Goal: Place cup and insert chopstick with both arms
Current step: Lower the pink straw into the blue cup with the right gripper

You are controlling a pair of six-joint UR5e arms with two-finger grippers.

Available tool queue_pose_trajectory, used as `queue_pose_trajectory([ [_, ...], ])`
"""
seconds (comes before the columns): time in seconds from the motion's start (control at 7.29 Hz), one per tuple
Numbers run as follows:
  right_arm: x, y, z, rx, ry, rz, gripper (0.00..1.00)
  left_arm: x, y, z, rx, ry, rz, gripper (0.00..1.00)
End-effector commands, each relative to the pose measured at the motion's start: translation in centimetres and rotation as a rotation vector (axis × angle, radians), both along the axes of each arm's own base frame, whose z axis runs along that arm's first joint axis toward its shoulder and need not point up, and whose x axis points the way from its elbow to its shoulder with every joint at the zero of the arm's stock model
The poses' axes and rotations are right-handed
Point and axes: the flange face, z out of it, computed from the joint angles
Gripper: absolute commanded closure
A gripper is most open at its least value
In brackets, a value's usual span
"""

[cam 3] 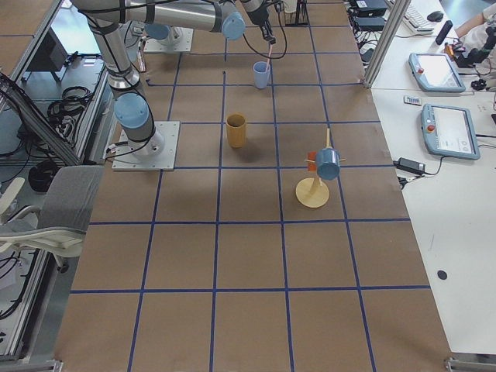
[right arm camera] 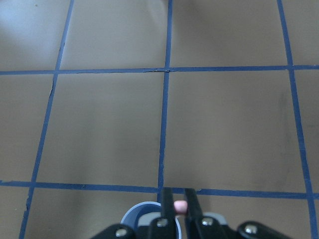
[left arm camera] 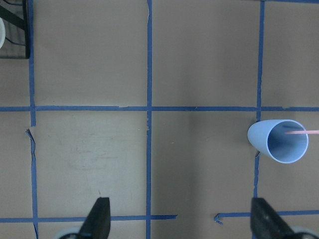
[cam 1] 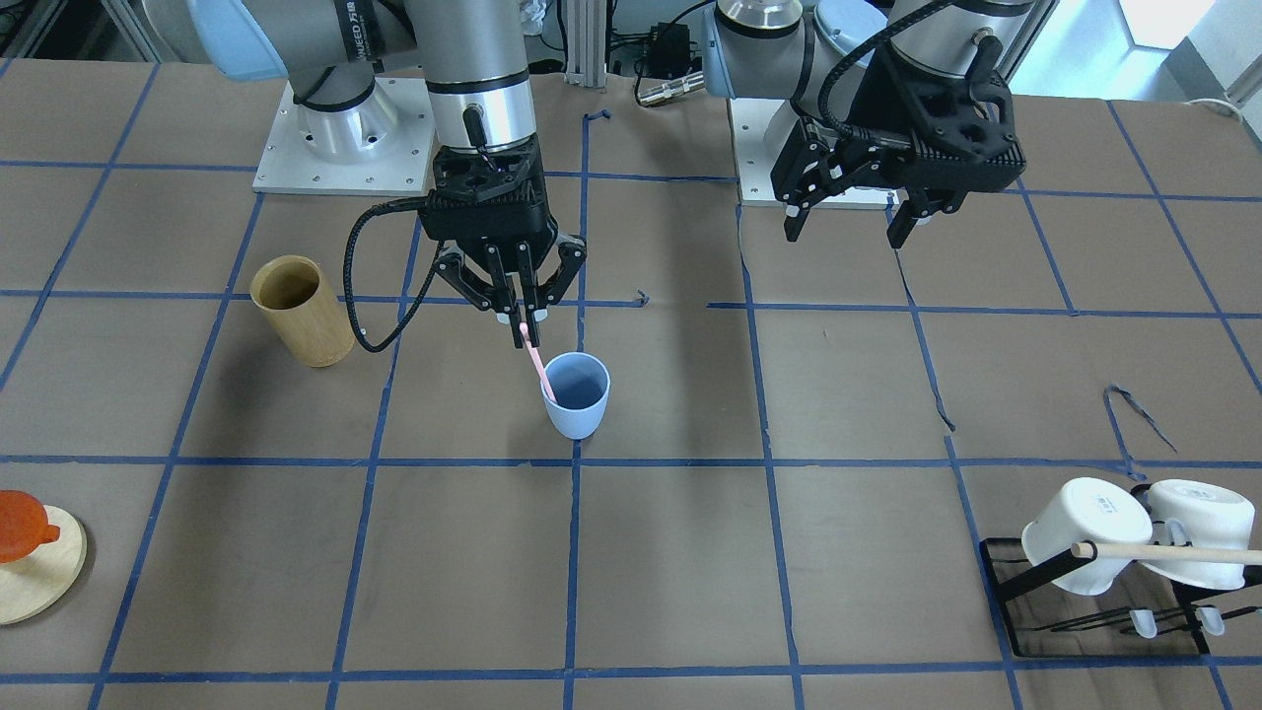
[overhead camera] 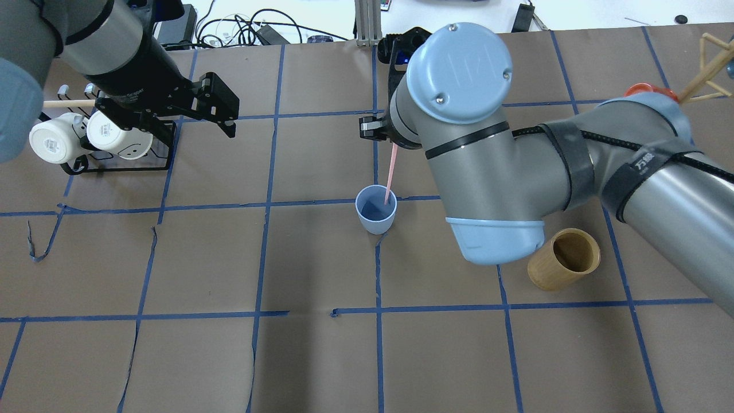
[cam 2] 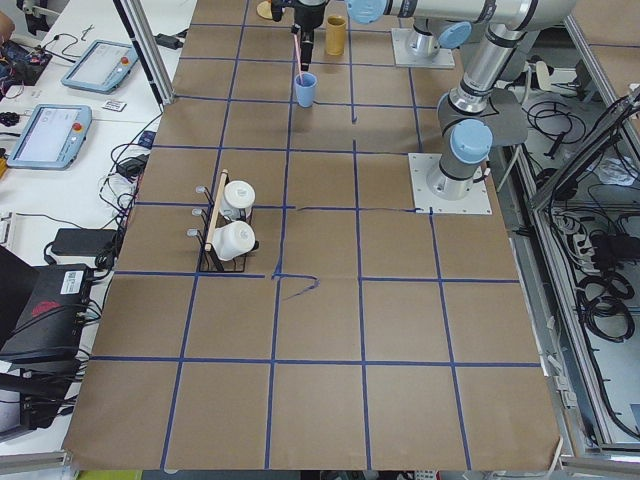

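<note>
From your side of the table (cam 1: 670, 572), the far left holds an orange cup (cam 1: 20, 525) on a round wooden stand (cam 1: 44, 582). Farther back and to the right, a bamboo cup (cam 1: 301, 311) stands upright. Next you meet the right arm's fingers (cam 1: 520, 330), pointing down and clenched on the top end of a pink chopstick (cam 1: 538, 372). The chopstick leans, and its lower end sits inside the blue cup (cam 1: 577, 412). That cup stands upright near the middle of the table, just beside a crossing of blue tape lines. Farther right and back, the left arm's fingers (cam 1: 794, 225) hang spread apart above the table, holding nothing. At the near right, two white mugs (cam 1: 1085, 532) hang on a black rack (cam 1: 1016, 577).
</note>
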Motion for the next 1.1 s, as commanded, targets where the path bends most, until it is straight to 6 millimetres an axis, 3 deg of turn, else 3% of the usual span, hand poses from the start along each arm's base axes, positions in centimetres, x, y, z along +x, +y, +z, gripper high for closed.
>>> queue_pose_trajectory([
  [0.0, 0.4, 0.0, -1.2, 0.0, 0.0, 0.007, 0.82, 0.0, 0.0, 0.0, 0.0, 0.0, 0.0, 0.0],
  [0.55, 1.6, 0.6, -1.7, 0.009, 0.002, 0.031, 0.76, 0.0, 0.0, 0.0, 0.001, -0.002, 0.0, 0.0],
  [0.96, 1.9, 0.8, -1.9, 0.018, -0.001, 0.026, 0.52, 0.0, 0.0, 0.0, 0.001, -0.002, 0.0, 0.0],
])
